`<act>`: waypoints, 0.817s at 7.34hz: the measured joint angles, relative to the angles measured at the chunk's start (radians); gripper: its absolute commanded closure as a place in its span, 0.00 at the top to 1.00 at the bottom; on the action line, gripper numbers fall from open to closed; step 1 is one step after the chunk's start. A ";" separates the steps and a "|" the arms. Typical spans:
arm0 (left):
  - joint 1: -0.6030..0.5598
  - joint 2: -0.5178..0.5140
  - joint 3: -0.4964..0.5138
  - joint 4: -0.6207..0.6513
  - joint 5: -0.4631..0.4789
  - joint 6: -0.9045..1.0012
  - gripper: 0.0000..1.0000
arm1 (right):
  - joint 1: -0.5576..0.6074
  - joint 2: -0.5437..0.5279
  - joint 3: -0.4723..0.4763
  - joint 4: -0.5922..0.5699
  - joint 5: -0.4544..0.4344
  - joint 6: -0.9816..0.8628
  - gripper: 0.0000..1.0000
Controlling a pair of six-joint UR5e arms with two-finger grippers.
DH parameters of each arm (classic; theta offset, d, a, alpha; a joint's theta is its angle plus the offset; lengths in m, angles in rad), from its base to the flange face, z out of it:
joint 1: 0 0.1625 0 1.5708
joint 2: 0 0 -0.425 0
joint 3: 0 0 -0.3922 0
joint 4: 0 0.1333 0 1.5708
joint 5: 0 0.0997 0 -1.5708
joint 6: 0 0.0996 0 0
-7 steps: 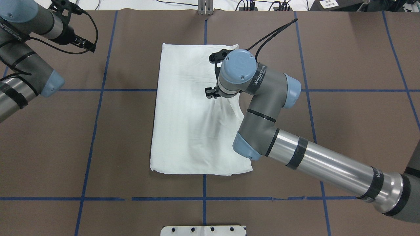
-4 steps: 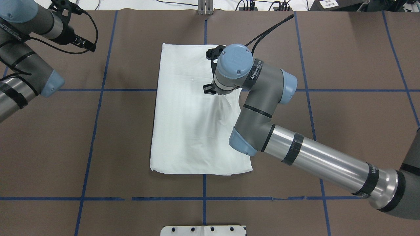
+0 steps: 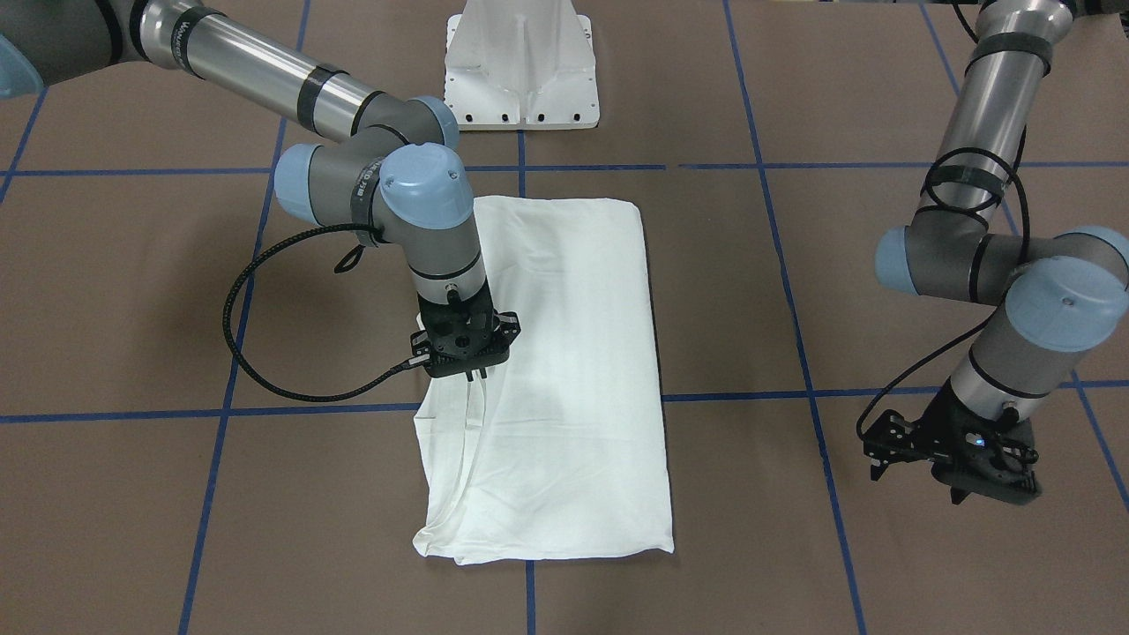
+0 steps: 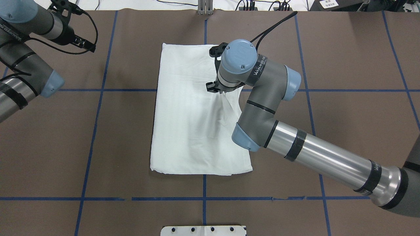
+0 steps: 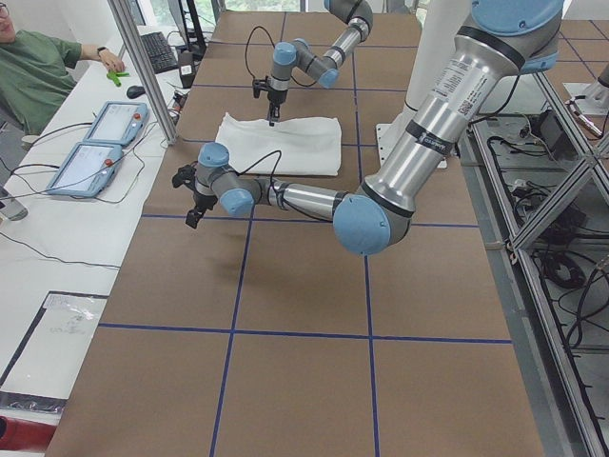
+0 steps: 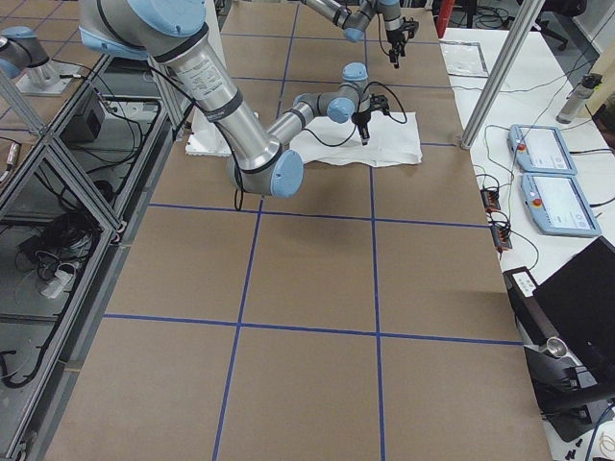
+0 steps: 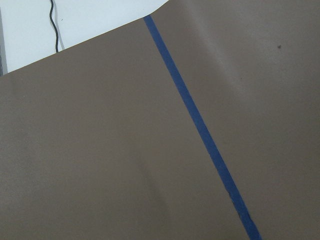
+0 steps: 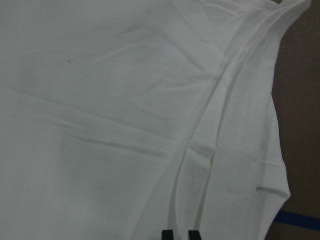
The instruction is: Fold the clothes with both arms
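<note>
The right arm (image 4: 328, 160) is showing a silver tube ringed with black bands, grey joints bearing white lettering, and light-blue round caps (image 4: 238, 55) dotted with small screws; a braided black cable (image 3: 231, 309) is trailing off it; the left arm (image 3: 986, 97) is matching

Right end effector (image 3: 471, 376) closed, left end effector (image 3: 917, 485) open

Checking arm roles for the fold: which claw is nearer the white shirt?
Right. The right claw sits over the shirt near one long edge, fabric puckered up to its tips. The left claw hangs well aside, over bare table.
</note>
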 measured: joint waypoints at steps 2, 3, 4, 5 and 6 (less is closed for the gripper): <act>0.000 0.000 0.000 0.000 0.000 0.000 1.00 | 0.002 -0.005 -0.006 0.002 0.008 0.003 0.35; 0.000 0.000 0.000 0.000 0.000 0.000 1.00 | 0.002 -0.006 -0.009 0.003 0.009 0.003 0.13; 0.000 0.000 0.000 -0.001 0.000 0.000 1.00 | 0.001 -0.006 -0.011 0.003 0.009 0.005 0.00; 0.000 0.000 0.000 -0.001 0.000 0.001 1.00 | 0.001 -0.004 -0.011 0.003 0.009 0.008 0.00; 0.000 0.000 0.000 -0.001 0.000 0.001 1.00 | 0.001 -0.002 -0.011 0.002 0.008 0.011 0.00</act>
